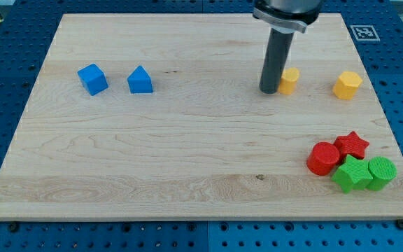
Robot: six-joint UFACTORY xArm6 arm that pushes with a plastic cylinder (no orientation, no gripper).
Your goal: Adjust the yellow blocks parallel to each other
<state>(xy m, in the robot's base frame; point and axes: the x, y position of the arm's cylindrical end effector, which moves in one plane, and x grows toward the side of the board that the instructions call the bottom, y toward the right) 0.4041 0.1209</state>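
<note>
Two yellow blocks sit at the upper right of the wooden board point(187, 140). The left yellow block point(290, 80) is partly hidden by my rod. The right yellow block point(347, 85) is a hexagon shape and stands alone further to the view's right. My tip point(269, 90) rests on the board, touching or almost touching the left side of the left yellow block. The rod rises straight up to the arm at the view's top.
A blue cube point(92, 78) and a blue house-shaped block point(140, 80) sit at the upper left. At the lower right a red cylinder point(322, 158), red star point(352, 145), green star point(351, 174) and green cylinder point(381, 172) cluster near the board's edge.
</note>
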